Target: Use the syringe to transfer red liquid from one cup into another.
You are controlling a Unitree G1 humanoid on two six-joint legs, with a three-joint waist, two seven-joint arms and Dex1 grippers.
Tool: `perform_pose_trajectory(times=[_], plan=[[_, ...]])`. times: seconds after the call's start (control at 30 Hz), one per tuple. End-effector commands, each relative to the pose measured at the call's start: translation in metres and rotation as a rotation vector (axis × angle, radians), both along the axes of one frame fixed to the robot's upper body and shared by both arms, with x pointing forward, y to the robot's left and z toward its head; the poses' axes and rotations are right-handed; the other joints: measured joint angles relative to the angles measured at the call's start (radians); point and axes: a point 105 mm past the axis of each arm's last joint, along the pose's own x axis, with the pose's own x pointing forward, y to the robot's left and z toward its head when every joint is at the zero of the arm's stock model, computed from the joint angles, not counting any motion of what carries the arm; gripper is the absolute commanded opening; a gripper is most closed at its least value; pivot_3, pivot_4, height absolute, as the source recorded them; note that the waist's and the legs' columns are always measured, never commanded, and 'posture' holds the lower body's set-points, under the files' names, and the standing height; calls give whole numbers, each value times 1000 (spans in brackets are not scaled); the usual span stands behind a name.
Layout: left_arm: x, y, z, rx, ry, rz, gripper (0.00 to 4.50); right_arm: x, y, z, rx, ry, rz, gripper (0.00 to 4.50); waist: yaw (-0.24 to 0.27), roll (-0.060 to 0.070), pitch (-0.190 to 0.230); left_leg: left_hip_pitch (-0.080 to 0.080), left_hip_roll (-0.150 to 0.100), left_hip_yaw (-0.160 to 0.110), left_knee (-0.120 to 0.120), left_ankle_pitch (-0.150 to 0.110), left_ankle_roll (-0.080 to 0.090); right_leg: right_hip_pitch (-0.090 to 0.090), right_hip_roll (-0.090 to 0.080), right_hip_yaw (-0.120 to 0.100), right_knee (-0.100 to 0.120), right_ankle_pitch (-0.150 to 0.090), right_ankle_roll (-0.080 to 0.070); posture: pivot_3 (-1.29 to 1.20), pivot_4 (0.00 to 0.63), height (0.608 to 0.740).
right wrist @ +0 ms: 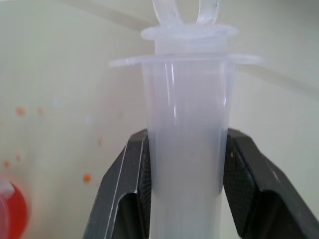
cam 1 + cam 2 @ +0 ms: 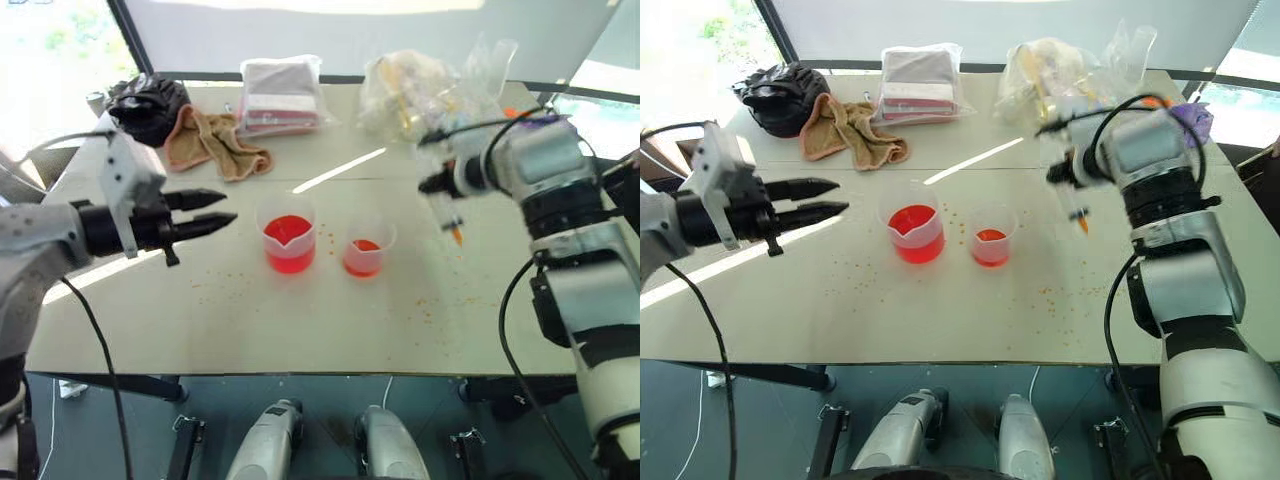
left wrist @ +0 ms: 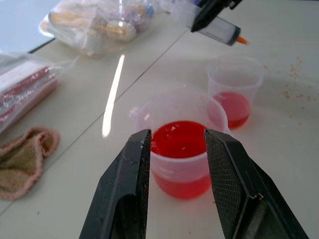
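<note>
While the right hand [image 1: 182, 189] grips one syringe [image 1: 185, 149], two cups of red liquid stand on the table [image 2: 200, 320]: beaker [image 2: 288, 240], smaller cup [image 2: 367, 248]; left hand [image 2: 225, 208] open, empty.

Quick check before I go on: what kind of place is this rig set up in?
Probably a makeshift test bench by bright windows, not a real lab: a plain pale table speckled with orange drops, bagged supplies, a crumpled towel, and two plastic cups of red liquid.

A pale table [image 2: 200, 330] stands before bright windows [image 2: 50, 40], sunlight streaking its top.
</note>
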Motion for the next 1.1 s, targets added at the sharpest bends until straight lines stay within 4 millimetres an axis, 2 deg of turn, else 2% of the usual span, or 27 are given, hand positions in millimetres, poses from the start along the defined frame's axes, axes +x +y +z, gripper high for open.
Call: perform_pose_trajectory(times=[0.03,0.07,0.13,0.2,0.27,0.43,0.53,0.67,0.8,0.93,1.1], plan=[[2,0,31,-85,-54,-34,1751,-5,20,79,5,-451,104,1378,-7,0,0,0,0,1,0,1,-2,-1,0,0,3,0,0,0,150,736],[4,0,37,-105,-59,-40,1751,-6,27,82,42,-458,125,1378,-12,0,0,0,0,1,0,1,-2,-2,0,0,4,0,0,0,150,736],[8,-2,53,-145,-80,-59,1751,-21,63,104,257,-552,282,1378,-22,-1,0,0,1,1,0,1,-2,-2,0,0,5,0,0,0,150,736],[10,-4,66,-173,-97,-75,1751,-49,93,130,536,-629,470,1378,-34,-1,0,1,1,2,1,1,-1,-2,0,1,7,0,0,0,150,736],[13,-5,73,-185,-105,-81,1751,-74,115,137,672,-672,629,1378,-43,-1,0,1,2,1,1,2,-2,-2,1,1,9,0,0,0,150,736],[8,-8,89,-197,-126,-105,1751,-98,157,111,723,-660,803,1378,-41,-3,-1,1,1,0,3,2,-3,-2,1,1,10,0,0,0,150,736],[4,-6,97,-212,-133,-104,1751,-104,172,94,713,-643,846,1378,-42,-3,-1,1,1,0,4,2,-1,-2,1,2,11,0,0,0,150,736],[-4,-6,109,-243,-144,-112,1751,-111,192,56,572,-651,913,1378,-44,-3,-1,1,1,0,3,3,-2,-3,1,2,13,0,0,0,150,736],[-11,-11,112,-234,-137,-137,1751,-107,204,33,563,-634,901,1378,-46,-3,-1,1,1,0,3,3,-2,-4,2,2,13,0,0,0,150,736],[-15,-15,113,-248,-120,-156,1751,-103,209,24,552,-636,892,1378,-44,-3,-1,1,2,0,3,4,-3,-4,3,3,14,0,0,0,150,736],[-16,-24,101,-222,-75,-193,1751,-100,214,13,539,-626,883,1378,-43,-3,-1,2,2,-1,3,4,-3,-3,5,4,14,0,0,0,150,736]])
